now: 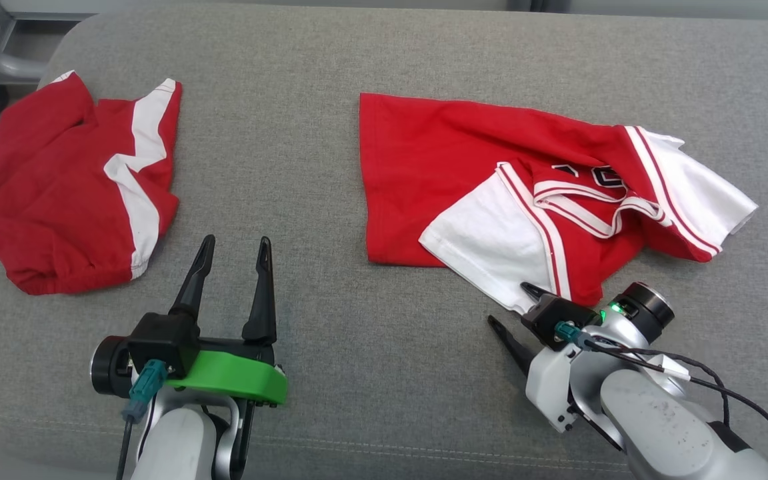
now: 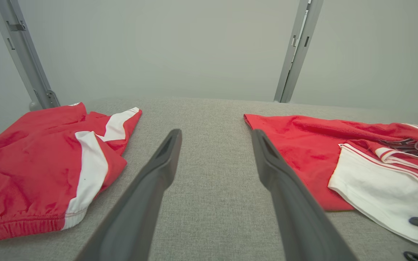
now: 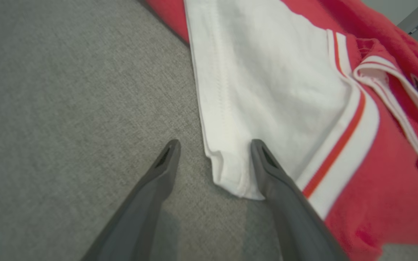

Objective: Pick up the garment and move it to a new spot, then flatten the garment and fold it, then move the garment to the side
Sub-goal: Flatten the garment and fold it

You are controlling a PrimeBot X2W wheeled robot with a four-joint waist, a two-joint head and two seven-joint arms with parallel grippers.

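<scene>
Right claw [image 1: 507, 303] wide open, empty, tilted down, straddling shirt [image 1: 451, 173] sleeve [image 3: 267, 90] corner. Left claw [image 1: 237, 240] wide open, empty, level; shorts [image 1: 57, 200] to its left.

A wide grey fabric cushion [image 1: 371, 373] lies before a plain pale wall [image 2: 165, 47], with two slanted grey metal posts [image 2: 298, 50] behind it.
</scene>
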